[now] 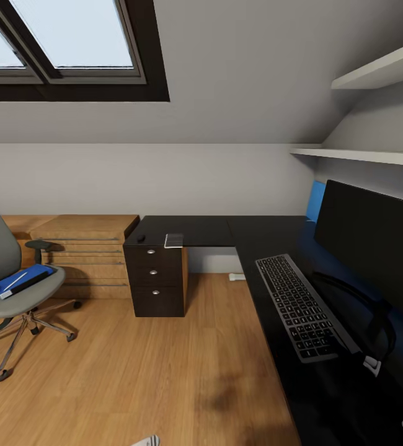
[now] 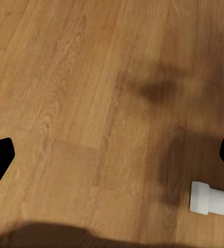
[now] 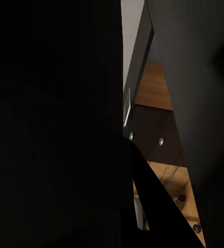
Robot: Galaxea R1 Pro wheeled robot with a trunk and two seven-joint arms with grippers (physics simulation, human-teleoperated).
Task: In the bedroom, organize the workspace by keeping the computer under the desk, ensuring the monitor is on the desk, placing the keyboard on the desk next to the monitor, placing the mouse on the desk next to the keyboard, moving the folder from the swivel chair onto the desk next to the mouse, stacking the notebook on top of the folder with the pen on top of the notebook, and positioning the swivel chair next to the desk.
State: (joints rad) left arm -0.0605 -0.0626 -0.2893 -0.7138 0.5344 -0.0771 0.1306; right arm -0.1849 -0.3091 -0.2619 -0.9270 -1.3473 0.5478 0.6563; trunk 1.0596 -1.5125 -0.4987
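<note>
One blue folder lies on the swivel chair; keyboard lies before the monitor on the desk. Left gripper fingers spread wide; right gripper, I cannot tell.

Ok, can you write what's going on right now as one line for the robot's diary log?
folder: on swivel chair seat | keyboard: on desk before monitor | mouse, notebook: desk's far end | left gripper: open over floor

- Bright and even in the head view, daylight from the skylight.
- Soft blurred shadows on the floor by the desk edge.
- Glossy blue sheen on the desk beside the monitor.
- Nearly black, murky right wrist view.
</note>
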